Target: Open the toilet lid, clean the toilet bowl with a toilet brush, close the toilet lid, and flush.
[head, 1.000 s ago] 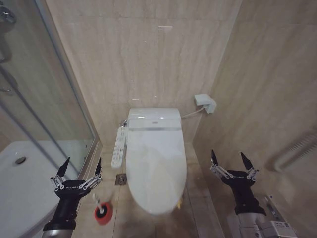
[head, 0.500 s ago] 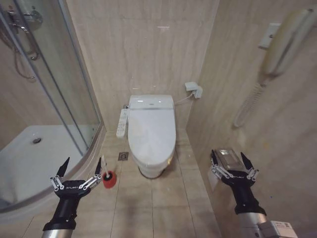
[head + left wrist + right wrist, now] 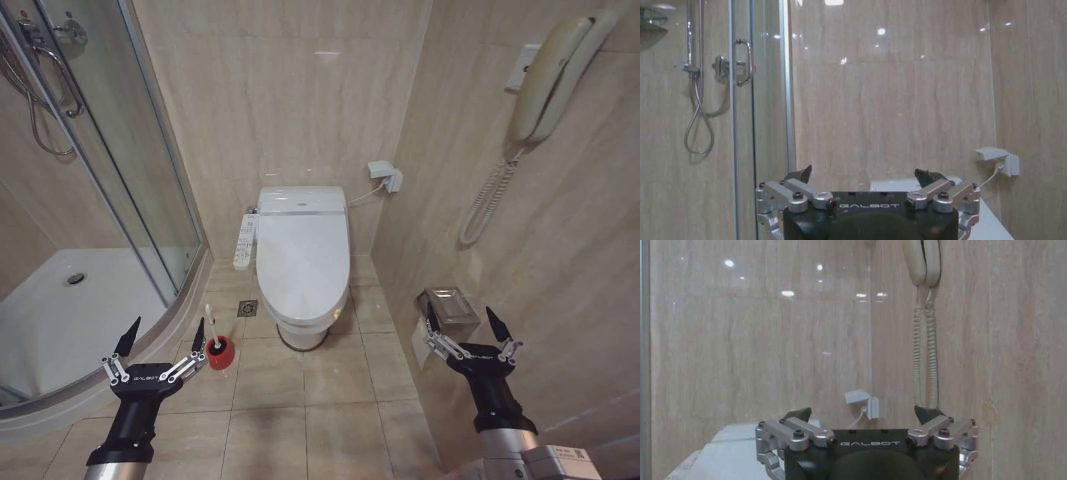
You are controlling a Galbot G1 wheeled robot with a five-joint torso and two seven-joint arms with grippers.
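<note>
The white toilet stands against the back wall with its toilet lid (image 3: 303, 256) down, so the toilet bowl is hidden. On the floor to its left, the toilet brush (image 3: 210, 327) stands by its thin white handle in a small red holder cup (image 3: 220, 353). My left gripper (image 3: 161, 336) is open and empty, raised in the lower left just beside the brush handle. Off to the lower right, near the side wall, my right gripper (image 3: 464, 324) is open and empty too. Both wrist views show spread fingers, the left gripper (image 3: 863, 174) and right gripper (image 3: 863, 413), facing the tiled wall.
A glass shower enclosure with a white shower tray (image 3: 70, 310) fills the left. A control panel (image 3: 243, 243) hangs on the toilet's left side. A wall phone (image 3: 545, 80), a paper holder (image 3: 447, 306) and a wall socket (image 3: 385, 176) are on the right. Tiled floor lies before the toilet.
The whole head view has pulled back and up: the toilet looks smaller and farther, more floor and the wall phone show. Both grippers hold the same open pose.
</note>
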